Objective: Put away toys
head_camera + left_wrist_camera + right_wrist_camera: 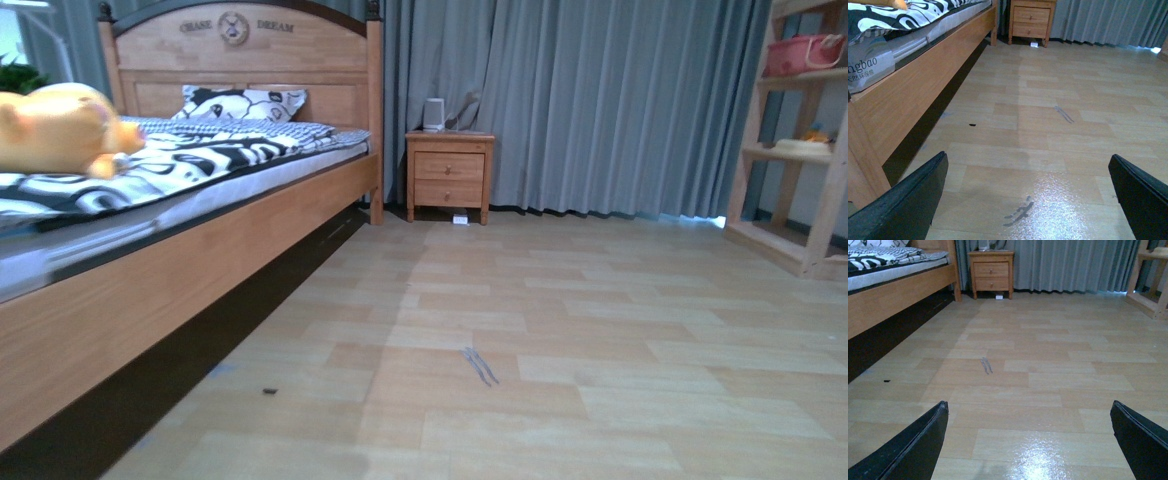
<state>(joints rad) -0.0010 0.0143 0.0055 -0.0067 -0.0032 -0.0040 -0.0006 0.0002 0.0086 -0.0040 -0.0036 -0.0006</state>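
Note:
The orange-yellow plush animal (60,130) lies on the bed (200,230) at the far left of the front view, on the black-and-white bedding. A sliver of it shows at the edge of the left wrist view (890,3). Neither arm shows in the front view. My left gripper (1030,200) is open and empty, low over the wooden floor beside the bed's side rail. My right gripper (1030,440) is open and empty over bare floor, further from the bed.
A black-and-white patterned pillow (243,103) leans on the headboard. A wooden nightstand (449,174) stands against grey curtains. A wooden shelf unit (800,140) with a pink basket (805,54) stands at the right. Scuff marks (481,366) and a small dark speck (269,391) are on the floor.

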